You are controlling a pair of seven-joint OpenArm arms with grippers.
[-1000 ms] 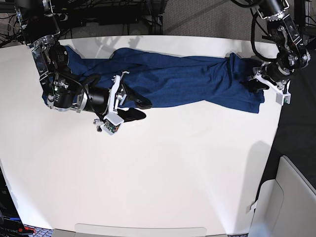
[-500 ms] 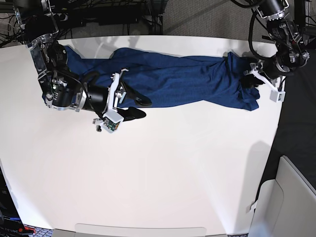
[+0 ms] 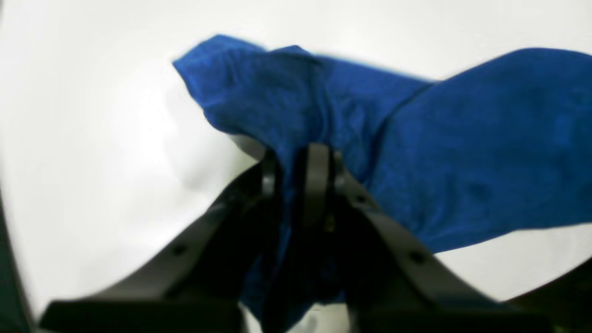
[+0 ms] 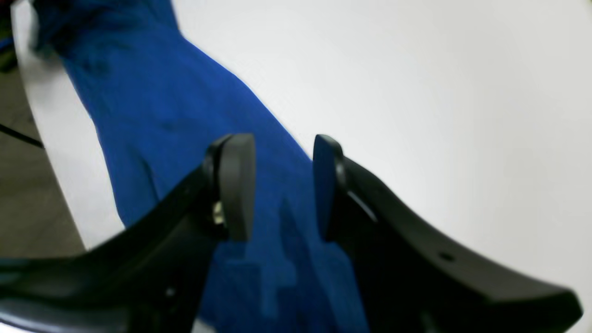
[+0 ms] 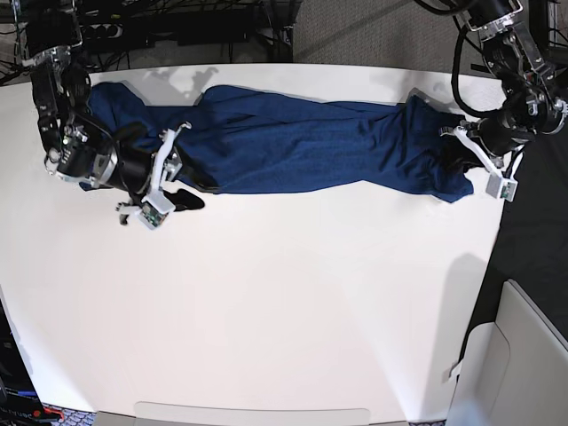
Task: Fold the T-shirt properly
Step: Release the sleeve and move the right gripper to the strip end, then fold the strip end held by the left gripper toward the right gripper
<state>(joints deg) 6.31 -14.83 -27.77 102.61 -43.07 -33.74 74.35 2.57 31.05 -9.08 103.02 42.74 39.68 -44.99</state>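
Note:
The dark navy T-shirt lies stretched out as a long band across the far part of the white table. My left gripper is at the shirt's right end, near the table's right edge. In the left wrist view the left gripper is shut on a bunched fold of the shirt. My right gripper is at the shirt's near edge toward its left end. In the right wrist view the right gripper is open, with the shirt under and between its fingers.
The table's right edge runs just past the left gripper, with dark floor beyond. A pale grey padded object stands at the near right corner. Cables and dark equipment lie behind the far edge.
My right arm has moved left along the shirt's near edge, staying open. My left gripper has closed on the shirt's right end and has shifted slightly, moving that end with it.

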